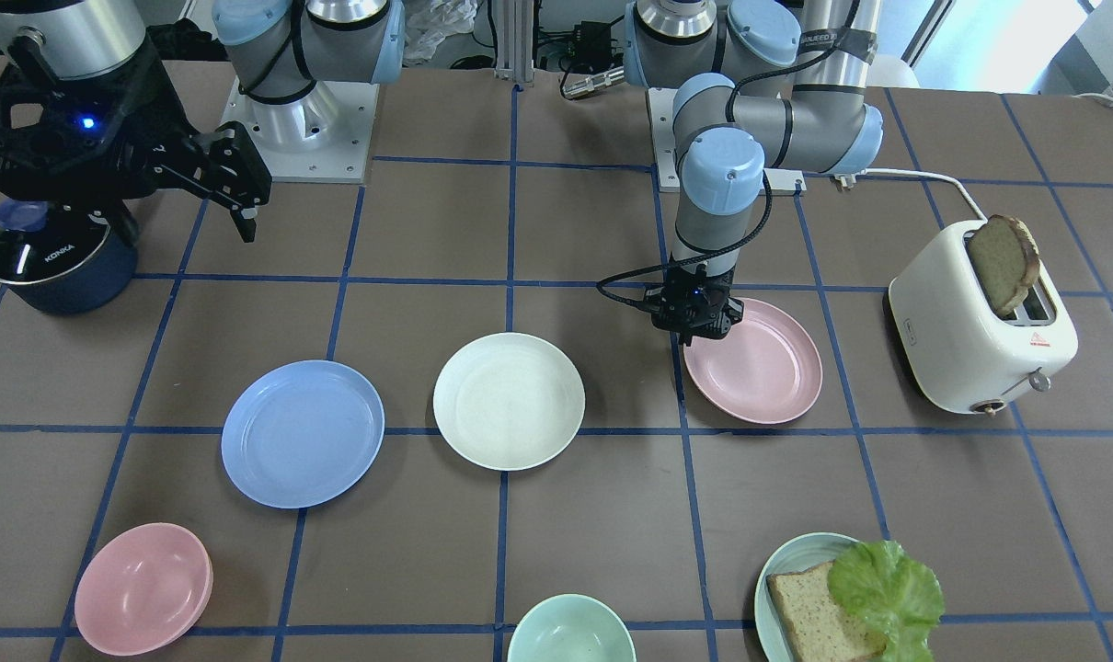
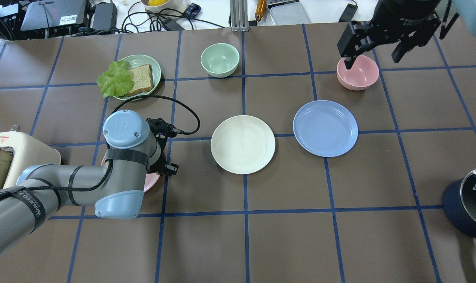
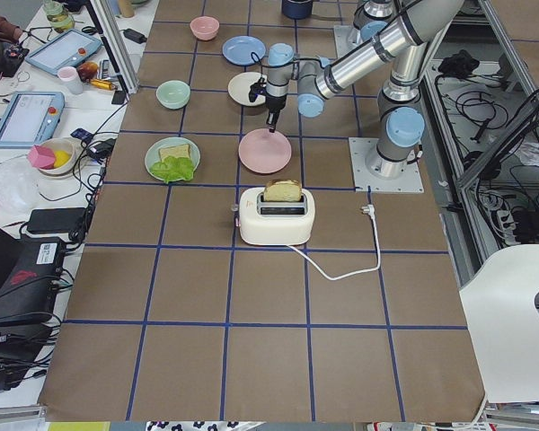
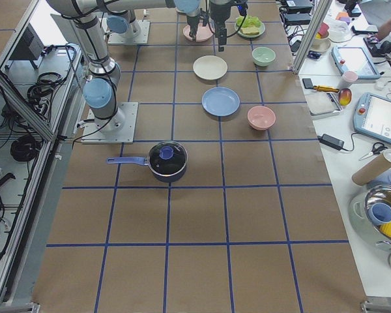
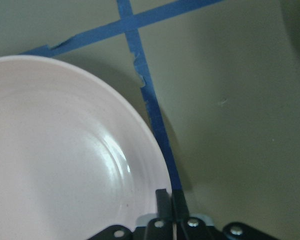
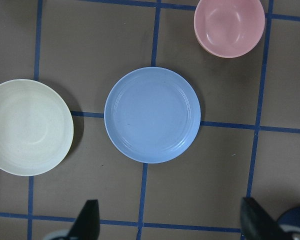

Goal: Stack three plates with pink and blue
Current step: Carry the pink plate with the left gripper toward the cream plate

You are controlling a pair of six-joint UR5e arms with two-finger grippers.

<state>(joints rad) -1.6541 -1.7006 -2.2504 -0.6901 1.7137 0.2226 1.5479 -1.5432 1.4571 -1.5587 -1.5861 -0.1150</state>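
Status: my L tool [image 1: 694, 324] closed on rim of pink plate [image 1: 763, 368], plate lying on tabletop [image 1: 428, 221]. My R tool [image 6: 169, 215] up high, jaws wide open, holding nothing. Blue plate [image 6: 152, 115] below it, cream plate [image 6: 27, 127] next over, btwn both tools. All 3 plates apart, unstacked.

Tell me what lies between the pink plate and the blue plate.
The matte cream-white round plate sits between the pale pink plate and the periwinkle blue plate, touching neither; the front-facing view shows it.
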